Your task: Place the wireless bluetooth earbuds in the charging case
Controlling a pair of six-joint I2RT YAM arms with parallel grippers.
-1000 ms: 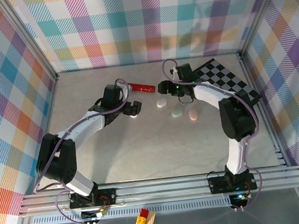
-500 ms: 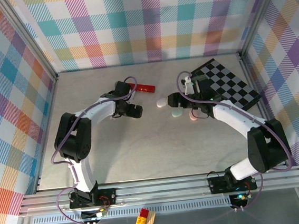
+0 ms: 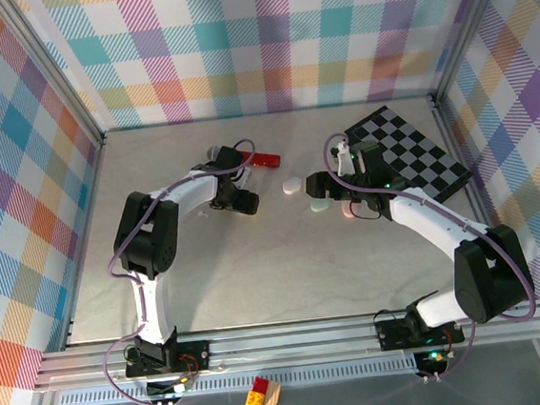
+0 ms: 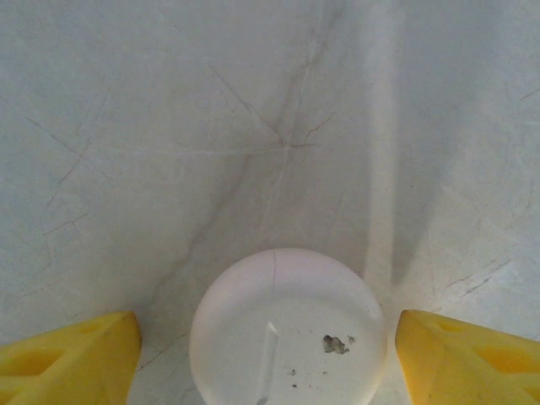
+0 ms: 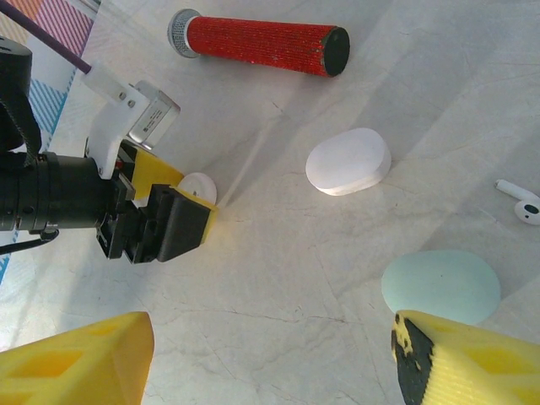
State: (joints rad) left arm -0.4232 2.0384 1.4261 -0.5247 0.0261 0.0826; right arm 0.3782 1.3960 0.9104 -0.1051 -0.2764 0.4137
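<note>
A white round charging case (image 4: 287, 329) lies on the table between my left gripper's (image 4: 270, 364) yellow fingertips (image 4: 72, 359), with a gap on each side, so the jaws are open. The right wrist view shows this same case (image 5: 196, 186) in the left gripper (image 5: 187, 192). One white earbud (image 5: 525, 205) lies at the right edge, near a white oval case (image 5: 348, 160) and a pale green oval case (image 5: 439, 285). My right gripper (image 5: 270, 363) hangs open over bare table, its right fingertip beside the green case. From above, the left gripper (image 3: 241, 202) and right gripper (image 3: 321, 190) flank the white oval case (image 3: 292, 188).
A red cylinder (image 3: 264, 160) lies behind the left gripper, also seen from the right wrist (image 5: 257, 40). A checkerboard mat (image 3: 409, 151) covers the back right. A pink oval case (image 3: 349, 210) sits partly under the right arm. Plaid walls enclose the table.
The left gripper's jaws have narrowed around the white round case. The right gripper has come forward from the back to beside the green case, and both arms have changed pose.
</note>
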